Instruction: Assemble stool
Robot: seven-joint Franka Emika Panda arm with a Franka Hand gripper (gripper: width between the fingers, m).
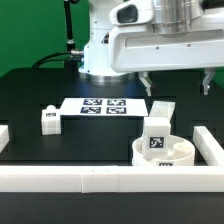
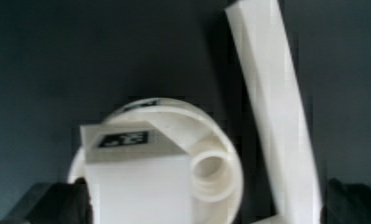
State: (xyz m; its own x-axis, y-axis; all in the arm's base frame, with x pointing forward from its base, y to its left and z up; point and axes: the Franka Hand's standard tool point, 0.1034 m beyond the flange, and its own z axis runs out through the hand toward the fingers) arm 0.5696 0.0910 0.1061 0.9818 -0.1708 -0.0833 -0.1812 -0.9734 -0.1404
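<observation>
The round white seat (image 1: 170, 157) lies near the front rail on the exterior view's right. One white leg (image 1: 157, 134) with a tag stands upright in it. A second leg (image 1: 160, 108) stands in the back of the seat, and a third leg (image 1: 48, 120) stands on the exterior view's left. My gripper (image 1: 177, 82) hangs open and empty above the seat, its fingers spread wide. The wrist view shows the seat (image 2: 164, 120), the tagged leg (image 2: 125, 150) and an empty round socket (image 2: 214, 172) between my dark fingertips (image 2: 40, 205).
The marker board (image 1: 100, 105) lies flat at the table's middle. A long white rail (image 1: 90, 178) runs along the front and another (image 1: 212, 145) along the exterior view's right, seen beside the seat in the wrist view (image 2: 271, 100). The robot base stands behind.
</observation>
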